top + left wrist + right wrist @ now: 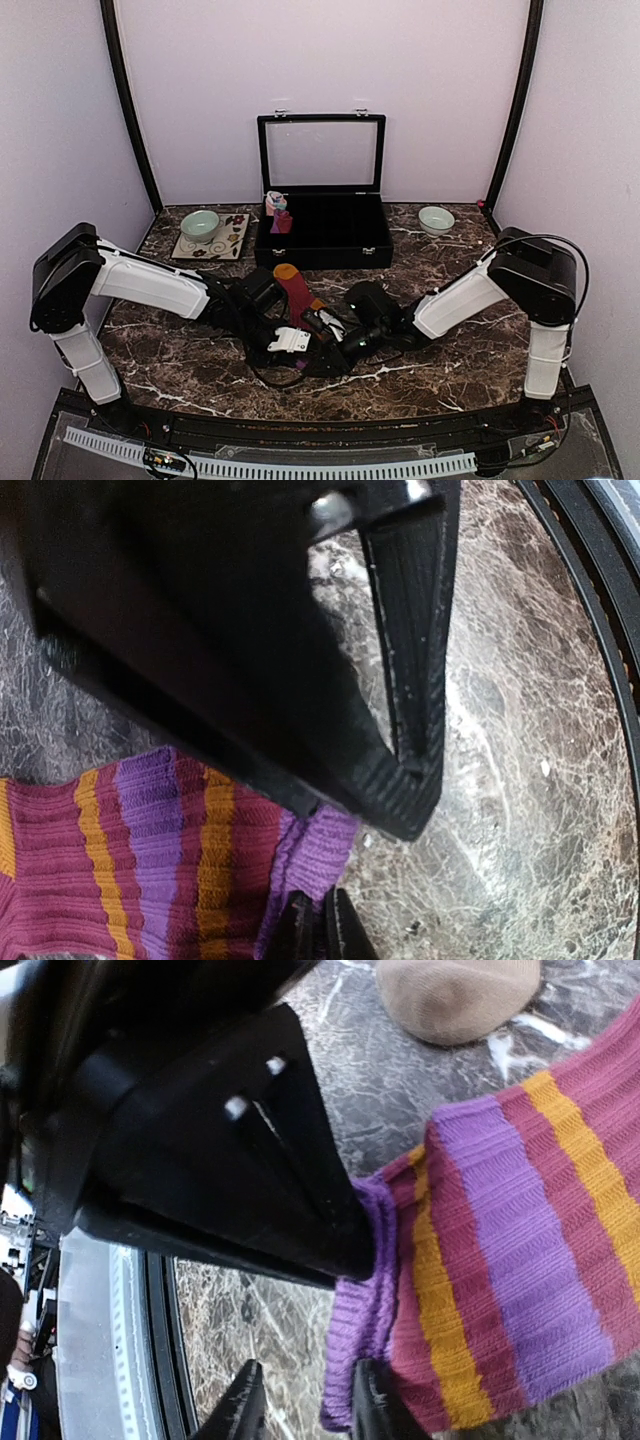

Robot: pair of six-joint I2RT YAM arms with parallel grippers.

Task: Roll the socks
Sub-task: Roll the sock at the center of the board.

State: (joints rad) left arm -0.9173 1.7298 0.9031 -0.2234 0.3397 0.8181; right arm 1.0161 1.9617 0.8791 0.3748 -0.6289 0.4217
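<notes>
Left claw [318, 898] had its black ribbed fingers pressed together, pinching the purple edge of the cuff of a soft red-maroon ribbed knit sock [520, 1240] banded in purple and orange. Right claw [308, 1370] was partly spread, with the same cuff edge hanging between its dark fingers, and its wedge-shaped finger sat just beside the other claw. The sock lay lengthwise at the middle of a glossy dark brown marble table [450, 350] veined in white, its rounded orange toe pointing far and its cuff near, between the two white arms. A rounded tan-brown knit sock [455, 995] lay near it on the marble. Farther back stood a black rectangular compartment case [330, 245] with its glass lid upright. A pale green bowl [200, 225] sat to its left and another pale bowl [436, 219] to its right.
</notes>
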